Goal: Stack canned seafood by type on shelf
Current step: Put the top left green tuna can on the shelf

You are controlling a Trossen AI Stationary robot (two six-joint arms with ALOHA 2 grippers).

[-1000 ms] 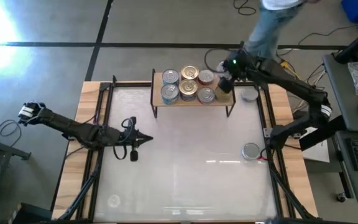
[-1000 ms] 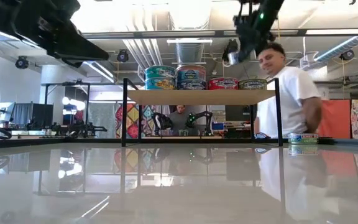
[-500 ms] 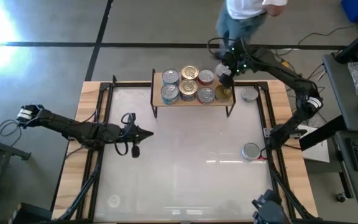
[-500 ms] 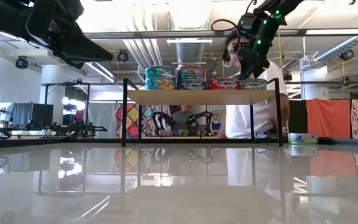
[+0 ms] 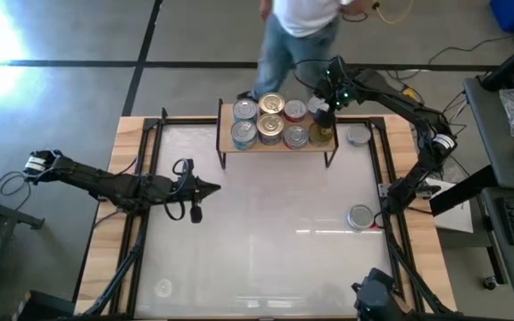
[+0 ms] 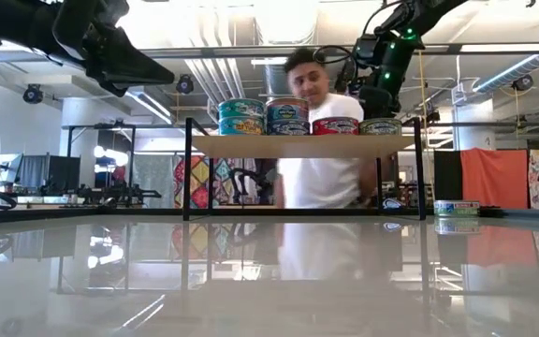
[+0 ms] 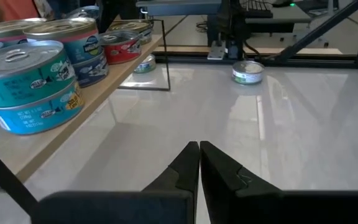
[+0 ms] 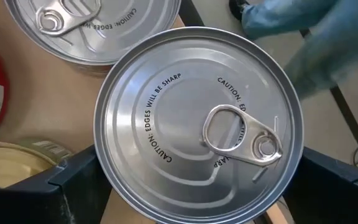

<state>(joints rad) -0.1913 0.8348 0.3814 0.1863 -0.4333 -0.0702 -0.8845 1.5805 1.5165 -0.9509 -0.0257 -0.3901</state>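
Right gripper over the shelf's back right corner, fingers spread either side of a silver-topped tin sitting on the board beside the other tins. Left gripper closed and empty above the bare tabletop. Two loose tins at the table's right side

Right gripper jaws wide, left gripper closed.

tins on shelf: at least seven stood there
tins on tabletop: two lay there
persons: at least two
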